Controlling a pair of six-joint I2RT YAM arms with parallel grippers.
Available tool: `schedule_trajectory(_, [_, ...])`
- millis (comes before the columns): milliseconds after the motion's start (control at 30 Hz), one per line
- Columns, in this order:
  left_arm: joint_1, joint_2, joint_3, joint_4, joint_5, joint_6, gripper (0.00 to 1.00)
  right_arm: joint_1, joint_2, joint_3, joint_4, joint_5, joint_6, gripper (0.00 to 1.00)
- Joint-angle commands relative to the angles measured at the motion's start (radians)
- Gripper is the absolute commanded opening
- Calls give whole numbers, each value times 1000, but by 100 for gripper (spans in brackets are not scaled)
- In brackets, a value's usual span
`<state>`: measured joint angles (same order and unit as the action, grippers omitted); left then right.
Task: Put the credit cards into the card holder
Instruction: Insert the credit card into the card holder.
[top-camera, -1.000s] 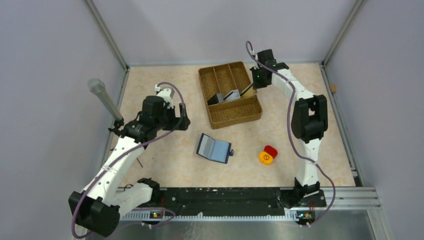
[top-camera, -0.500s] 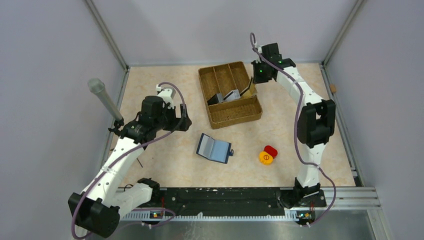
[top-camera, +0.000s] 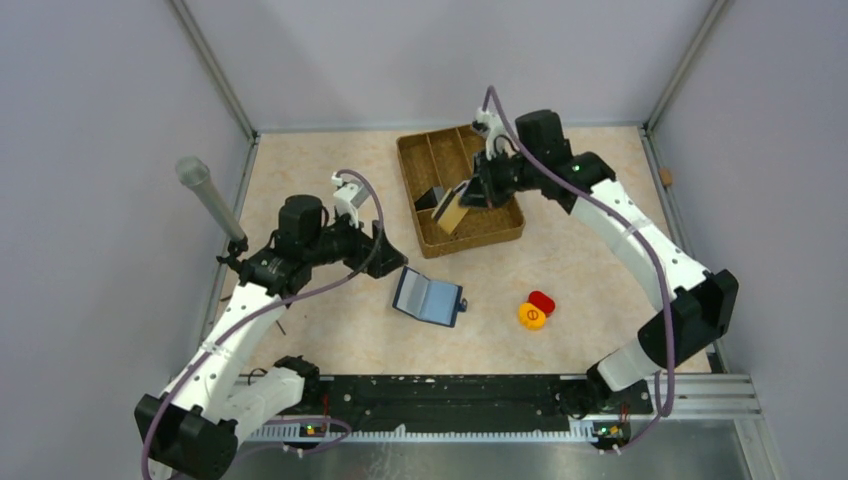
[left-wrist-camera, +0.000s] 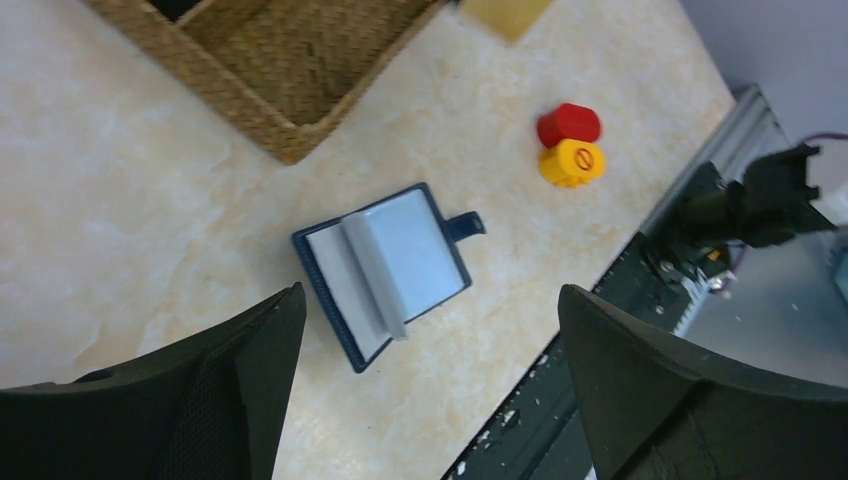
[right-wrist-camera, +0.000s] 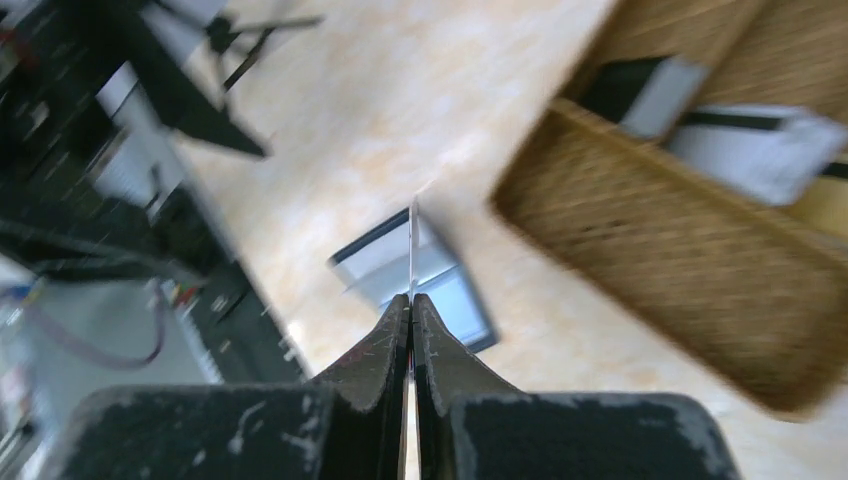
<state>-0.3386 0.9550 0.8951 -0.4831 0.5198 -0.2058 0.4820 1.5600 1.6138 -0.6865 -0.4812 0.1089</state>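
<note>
The card holder (top-camera: 430, 298) lies open on the table, navy outside and pale blue inside (left-wrist-camera: 385, 272). My right gripper (top-camera: 472, 193) hangs over the woven tray's front part, shut on a tan credit card (top-camera: 452, 213). That card shows edge-on as a thin line (right-wrist-camera: 411, 245) sticking out from the closed jaws (right-wrist-camera: 411, 298), with the holder (right-wrist-camera: 440, 285) beyond it. Two more grey and dark cards (right-wrist-camera: 645, 85) (right-wrist-camera: 760, 150) lean inside the tray. My left gripper (top-camera: 385, 250) hovers just left of the holder, open and empty (left-wrist-camera: 430, 291).
The brown woven divided tray (top-camera: 480, 232) stands at the back centre. A red piece (top-camera: 541, 302) and a yellow round piece (top-camera: 532, 316) lie right of the holder. A grey cylinder (top-camera: 208, 195) stands at the left wall. A black rail (top-camera: 450, 390) runs along the near edge.
My right arm swung from the tray's far right corner to over its front, carrying a tan card up out of the tray. My left gripper shifted slightly right, toward the holder.
</note>
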Motion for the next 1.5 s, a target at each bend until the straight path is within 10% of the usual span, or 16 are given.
schedule_trajectory(0, [0, -25, -26, 132, 274, 0, 99, 81, -79, -157, 72, -263, 72, 0])
schedule_trajectory(367, [-104, 4, -55, 175, 435, -27, 93, 188, -166, -308, 213, -494, 160, 0])
schedule_trajectory(700, [-133, 19, -61, 206, 494, -58, 38, 202, -176, -305, 196, -517, 143, 0])
schedule_trajectory(833, [-136, 13, -63, 223, 499, -75, 0, 202, -182, -299, 205, -457, 161, 5])
schedule_trajectory(933, [-135, -6, -59, 220, 444, -102, 0, 202, -207, -310, 228, -368, 183, 53])
schedule_trajectory(1067, [-134, -89, -149, 397, 330, -284, 0, 199, -319, -418, 360, -251, 263, 74])
schedule_trajectory(1233, [-137, -185, -346, 810, 259, -576, 0, 204, -428, -672, 729, -218, 508, 78])
schedule_trajectory(1467, [-138, -214, -399, 900, 231, -656, 0, 272, -426, -849, 1039, -193, 683, 63])
